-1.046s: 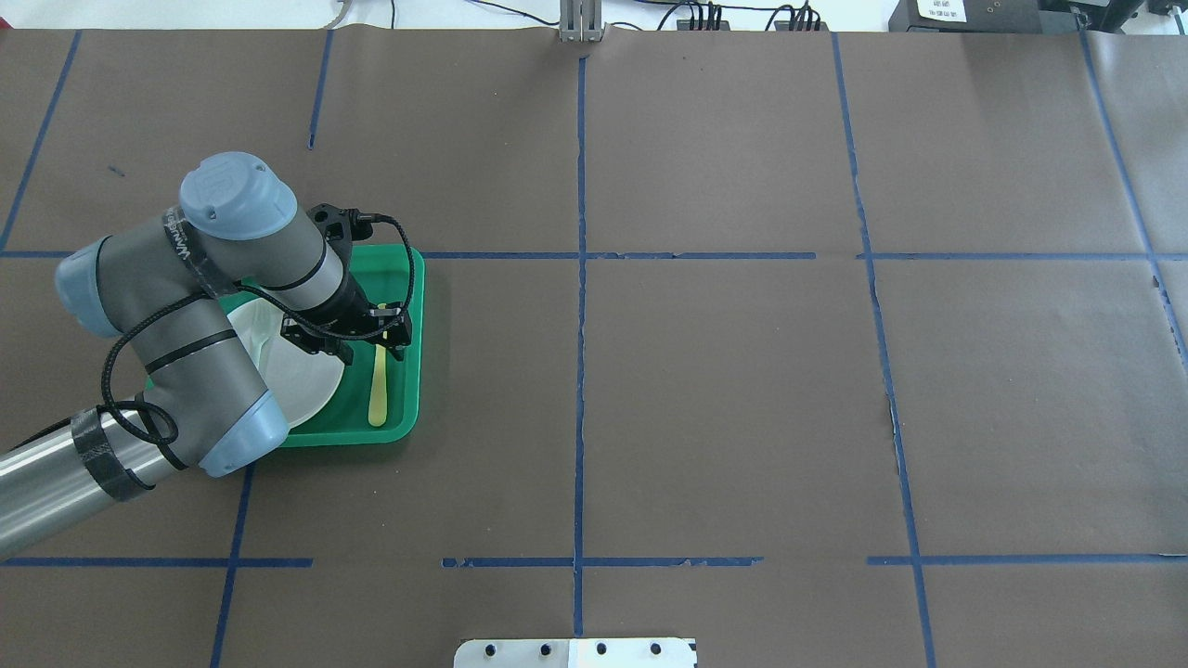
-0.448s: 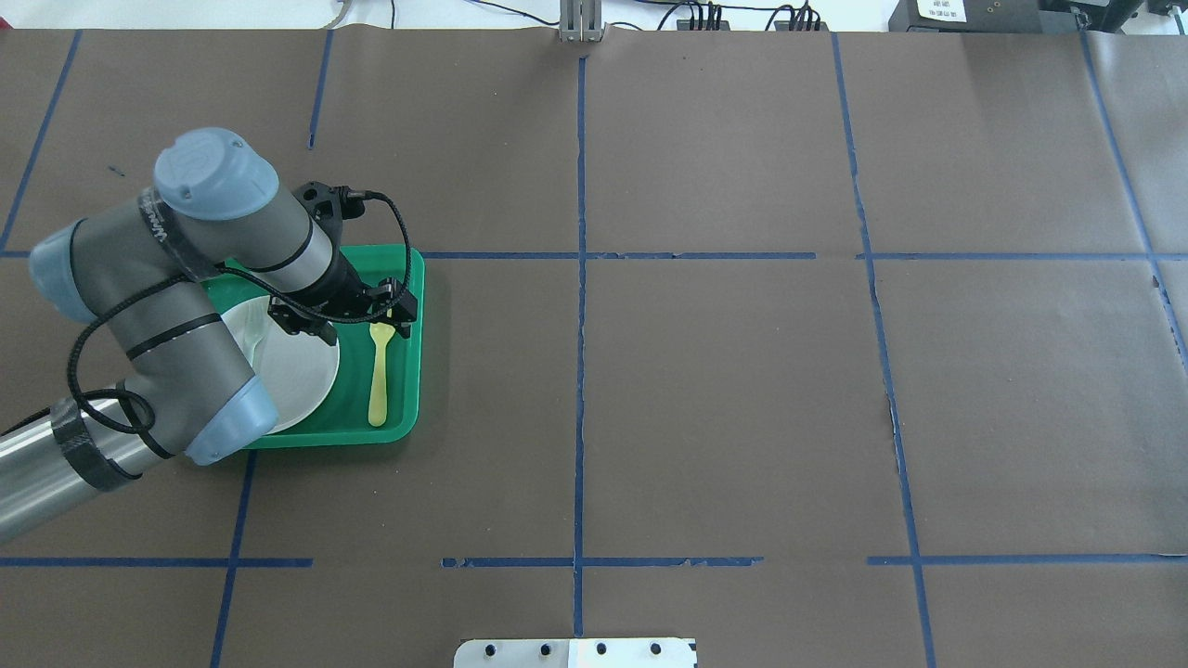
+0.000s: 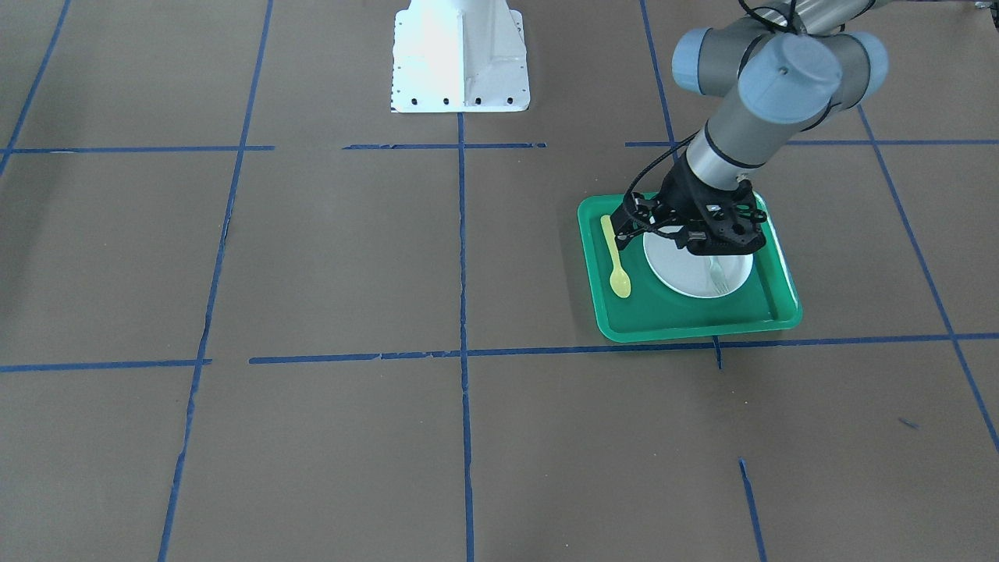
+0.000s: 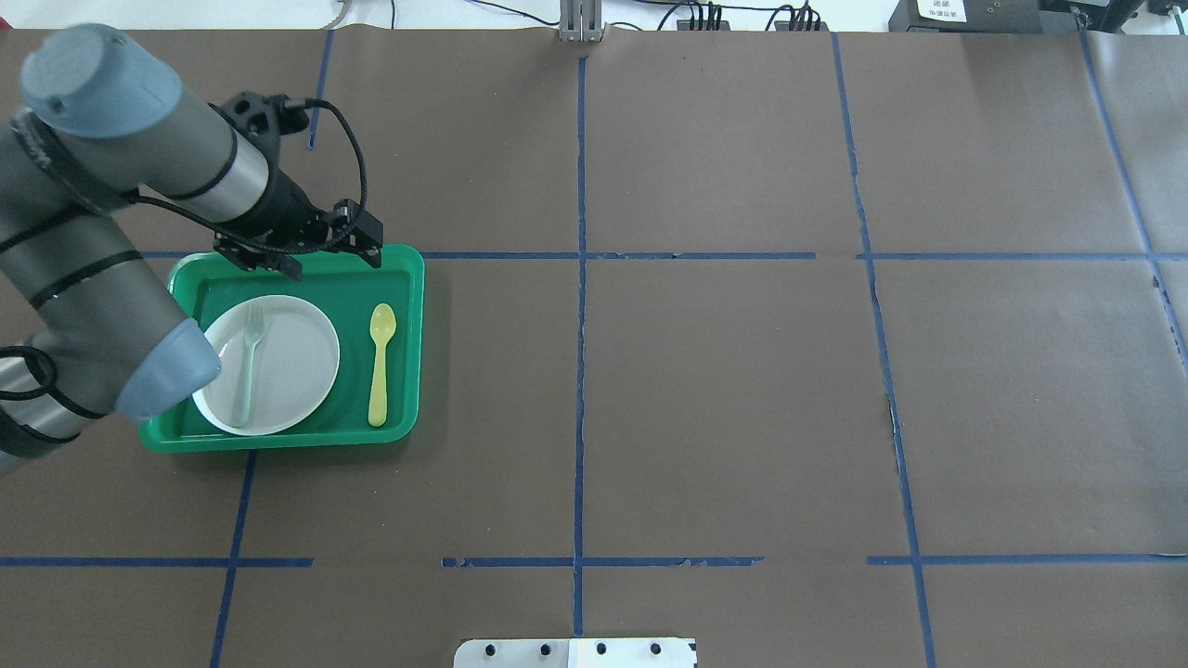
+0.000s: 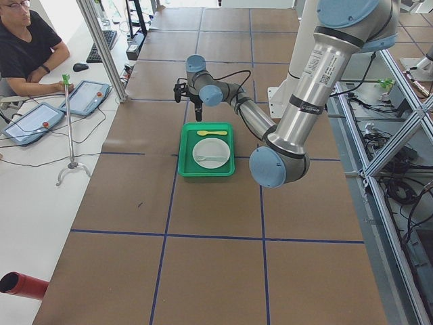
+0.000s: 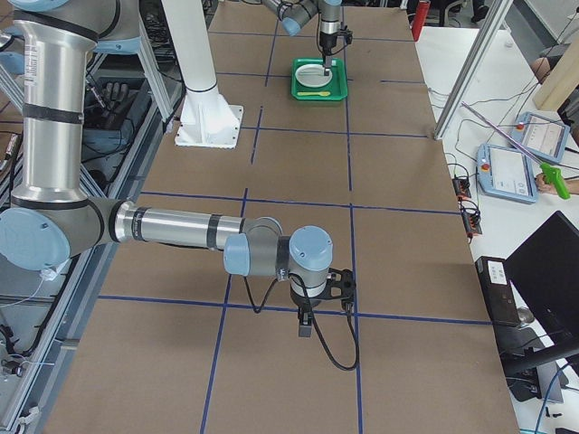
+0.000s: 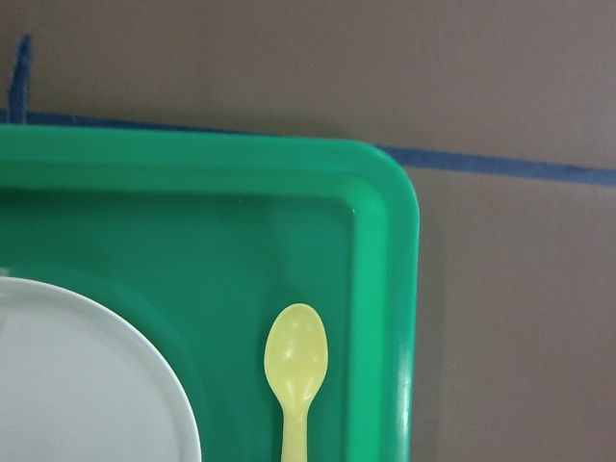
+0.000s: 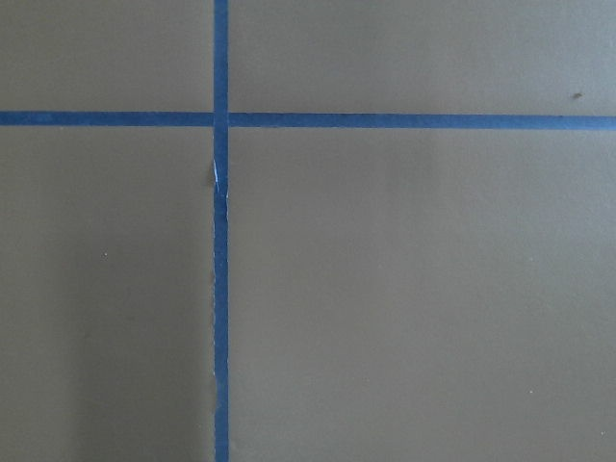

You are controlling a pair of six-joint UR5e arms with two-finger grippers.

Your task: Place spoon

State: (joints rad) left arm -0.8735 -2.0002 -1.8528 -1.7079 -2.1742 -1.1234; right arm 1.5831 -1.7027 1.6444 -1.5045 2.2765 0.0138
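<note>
The yellow spoon lies flat on the green tray, right of the white plate, with its bowl toward the far side. It also shows in the front view and the left wrist view. My left gripper is open and empty, raised over the tray's far edge, apart from the spoon. My right gripper shows only in the right side view, low over bare table far from the tray; I cannot tell whether it is open or shut.
A pale grey-green fork lies on the plate. The table is brown paper with blue tape lines. The white robot base stands at the near middle edge. An operator sits beyond the table's far side.
My left gripper has lifted off the spoon's bowl end and moved back to the tray's far edge. The spoon stays lying on the tray, now fully uncovered.
</note>
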